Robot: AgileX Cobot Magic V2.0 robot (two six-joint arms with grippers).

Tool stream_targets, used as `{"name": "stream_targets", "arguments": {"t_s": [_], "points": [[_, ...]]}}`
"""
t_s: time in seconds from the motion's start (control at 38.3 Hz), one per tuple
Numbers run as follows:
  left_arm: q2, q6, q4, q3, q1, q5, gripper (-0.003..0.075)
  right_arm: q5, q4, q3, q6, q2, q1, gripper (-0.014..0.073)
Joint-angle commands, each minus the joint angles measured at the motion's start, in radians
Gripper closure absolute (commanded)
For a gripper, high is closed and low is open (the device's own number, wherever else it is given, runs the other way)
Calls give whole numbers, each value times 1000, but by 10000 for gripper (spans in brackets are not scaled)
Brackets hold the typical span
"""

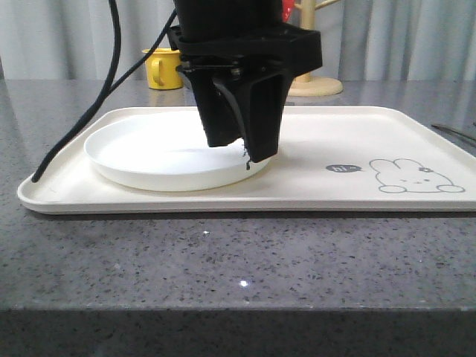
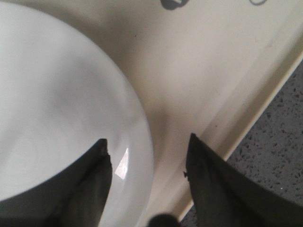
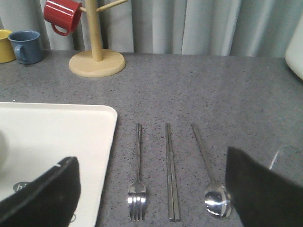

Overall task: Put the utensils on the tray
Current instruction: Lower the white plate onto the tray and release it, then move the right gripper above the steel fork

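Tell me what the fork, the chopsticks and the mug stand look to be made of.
Fork: polished metal, judging by bright glints on the tines. Chopsticks: metal too, probably brushed steel, duller grey sheen. Mug stand: likely pale unpainted wood, matte tan surface.

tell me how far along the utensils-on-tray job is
Done: the white plate sits on the cream tray. In hand: nothing; the left hand is open over the plate's rim, and the right hand is open above the counter. Left: the fork, chopsticks and spoon lie side by side on the grey counter beside the tray.
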Motion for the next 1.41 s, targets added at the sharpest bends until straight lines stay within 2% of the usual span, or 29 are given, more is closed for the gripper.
{"name": "stream_targets", "arguments": {"t_s": [0.0, 0.1, 0.21, 0.39, 0.55, 0.73, 0.97, 1.15, 1.38], "points": [[-57, -13, -6, -62, -8, 38, 323, -74, -1, -36, -11, 14, 4, -50], [-89, -13, -6, -77, -8, 38, 347, -74, -1, -36, -11, 14, 4, -50], [-128, -13, 1, -72, -3, 38, 407, -74, -1, -36, -11, 14, 4, -50], [-244, -13, 46, 43, 48, 38, 592, -74, -1, -36, -11, 14, 4, -50], [-354, -13, 48, 180, 171, 35, 736, -74, -1, -36, -11, 14, 4, -50], [-535, -30, 13, 370, 354, -58, 738, -74, -1, -36, -11, 14, 4, -50], [-862, -30, -58, 685, 560, -353, 738, -74, -1, -36, -11, 14, 4, -50], [-1171, -30, -58, 926, 619, -586, 738, -74, -1, -36, -11, 14, 4, -50], [-1477, -30, -58, 1094, 620, -659, 738, -74, -1, -36, -11, 14, 4, -50]]}}
